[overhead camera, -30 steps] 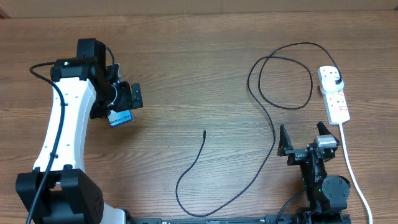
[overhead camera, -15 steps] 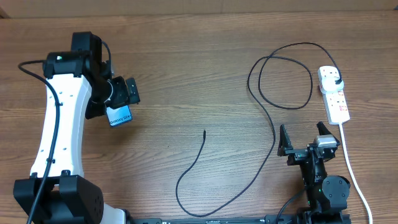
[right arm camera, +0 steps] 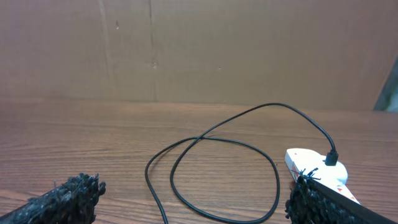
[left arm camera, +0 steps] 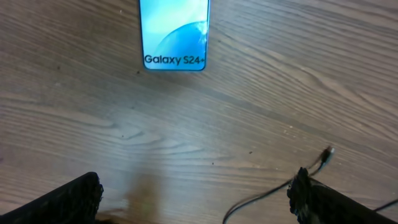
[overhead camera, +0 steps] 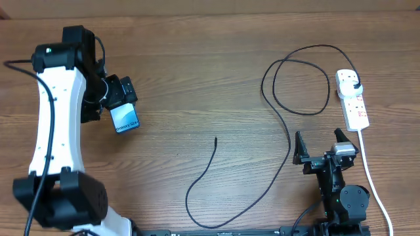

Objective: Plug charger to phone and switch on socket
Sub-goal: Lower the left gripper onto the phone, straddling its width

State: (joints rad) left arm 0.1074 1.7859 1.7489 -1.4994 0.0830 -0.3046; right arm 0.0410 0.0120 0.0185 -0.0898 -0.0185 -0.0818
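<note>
Underneath, brown wood-grain table [overhead camera: 197, 78], phone [left arm camera: 174, 31] on it, brown wall [right arm camera: 249, 43] behind.

A robot test bench, lab-like, my white left arm [overhead camera: 52, 131] and my black right arm [overhead camera: 338, 190] mounted at the near edge of a wood-grain worktop [overhead camera: 197, 78], plain brown cardboard panels [right arm camera: 186, 50] closing off the far side, a white power strip [overhead camera: 356, 111] lying on the wood

Looped charger [right arm camera: 200, 138], plug in socket [right arm camera: 306, 163]

Even, soft light; slightly blurred, faintly shadowed views.
</note>
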